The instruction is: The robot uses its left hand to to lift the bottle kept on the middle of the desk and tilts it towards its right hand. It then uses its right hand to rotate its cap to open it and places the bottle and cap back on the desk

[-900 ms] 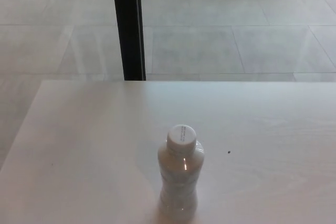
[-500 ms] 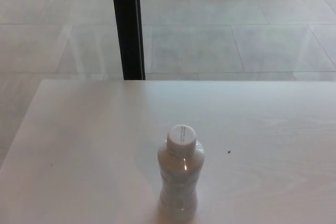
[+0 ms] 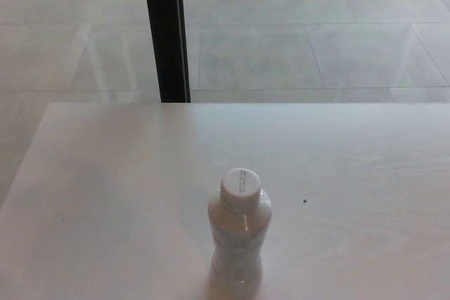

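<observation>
A small clear plastic bottle (image 3: 238, 244) stands upright on the pale desk (image 3: 126, 194), near the front edge and a little right of centre in the head view. Its white cap (image 3: 240, 186) sits on the neck, with small print on top. Neither of my hands shows in the picture, and nothing touches the bottle.
A black vertical post (image 3: 166, 31) rises behind the desk's far edge at the left. Beyond it lies a grey tiled floor (image 3: 316, 33). A tiny dark speck (image 3: 304, 200) marks the desk to the right of the bottle.
The whole picture has shifted slightly left and up, so the camera has moved. The bottle stands as before.
</observation>
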